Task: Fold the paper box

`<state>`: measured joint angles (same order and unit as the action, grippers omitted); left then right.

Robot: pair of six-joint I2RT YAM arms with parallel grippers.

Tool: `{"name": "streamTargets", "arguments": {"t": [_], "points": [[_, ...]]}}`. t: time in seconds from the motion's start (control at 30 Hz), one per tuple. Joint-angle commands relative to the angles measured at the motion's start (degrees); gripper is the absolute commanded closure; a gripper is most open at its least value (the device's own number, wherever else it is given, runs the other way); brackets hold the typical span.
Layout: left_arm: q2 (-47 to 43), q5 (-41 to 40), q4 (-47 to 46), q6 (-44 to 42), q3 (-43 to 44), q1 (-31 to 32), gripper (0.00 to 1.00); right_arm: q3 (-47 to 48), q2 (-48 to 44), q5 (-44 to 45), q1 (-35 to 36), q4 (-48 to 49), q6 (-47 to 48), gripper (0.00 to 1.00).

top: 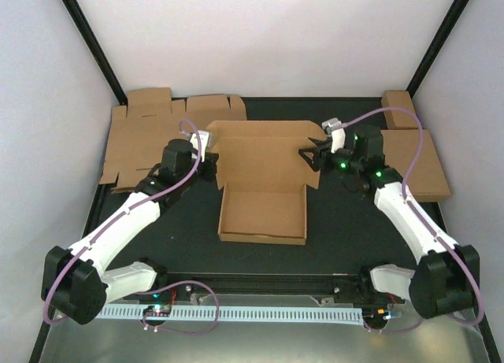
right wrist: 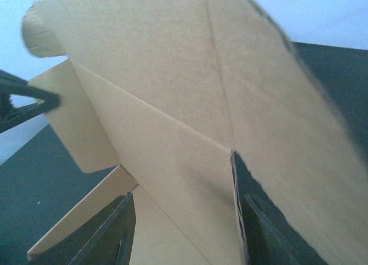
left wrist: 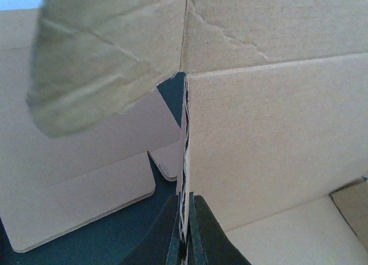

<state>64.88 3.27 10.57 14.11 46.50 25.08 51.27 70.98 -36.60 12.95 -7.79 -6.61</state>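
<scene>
The paper box is a brown cardboard sheet partly folded in the middle of the dark mat. Its front tray has raised walls and its rear lid panel stands up. My left gripper is shut on the left edge of the raised lid panel; in the left wrist view the fingertips pinch the thin cardboard edge. My right gripper is at the box's right rear corner, open. In the right wrist view its fingers stand apart with the cardboard panel between them.
Flat die-cut cardboard sheets lie at the back left and a closed, folded box at the right. A smaller brown piece sits at the back right. A white perforated rail runs along the near edge. White walls surround the mat.
</scene>
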Motion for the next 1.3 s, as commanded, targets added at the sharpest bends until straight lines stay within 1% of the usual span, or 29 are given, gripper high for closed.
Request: {"name": "streamTargets", "arguments": {"t": [0.0,0.17,0.33,0.57,0.73,0.8,0.93,1.0,1.03,1.1,1.13,1.2,1.27], "points": [[-1.57,2.83,1.41,0.03,1.32,-0.08,0.98,-4.34,-5.29,3.93,3.21,0.48,-2.34,0.49],[-3.63,5.05,0.34,-0.05,-0.84,-0.03,0.99,-7.96,-8.88,6.19,5.39,2.07,-5.28,0.51],[-5.89,7.79,-1.29,1.00,-4.19,-0.03,0.98,-10.58,-12.83,12.26,8.30,2.33,-7.39,0.53],[-10.02,7.66,-1.77,1.30,-8.40,0.06,0.98,-12.98,-16.45,18.78,8.69,0.64,-9.60,0.60],[-10.70,7.70,-1.59,1.69,-9.79,0.06,0.98,-13.48,-17.62,21.80,8.63,-1.07,-10.33,0.65],[-10.95,8.05,-1.68,2.32,-10.18,0.06,0.98,-13.39,-17.96,22.02,8.67,-2.24,-9.97,0.63],[-11.69,7.77,-1.80,2.67,-10.77,0.05,0.99,-13.64,-19.35,22.49,8.72,-4.84,-9.58,0.47],[-11.88,7.64,-1.87,2.48,-10.84,0.12,0.98,-13.81,-20.64,23.20,8.68,-6.02,-9.23,0.46],[-11.94,7.59,-1.87,2.24,-10.82,0.14,0.98,-13.83,-21.23,23.46,8.67,-6.43,-9.02,0.50],[-11.81,7.15,-1.73,1.79,-10.66,0.28,0.98,-13.55,-21.95,23.69,8.65,-7.22,-8.20,0.62],[-11.70,6.84,-1.62,1.60,-10.52,0.39,0.98,-13.42,-21.98,23.64,8.68,-7.56,-8.04,0.66],[-11.43,6.54,-1.31,1.45,-10.18,0.48,0.98,-13.02,-21.43,22.92,8.67,-7.53,-7.71,0.67],[-11.28,6.29,-1.04,1.40,-9.76,0.65,0.98,-12.59,-20.52,21.72,8.71,-7.32,-7.81,0.71]]}}
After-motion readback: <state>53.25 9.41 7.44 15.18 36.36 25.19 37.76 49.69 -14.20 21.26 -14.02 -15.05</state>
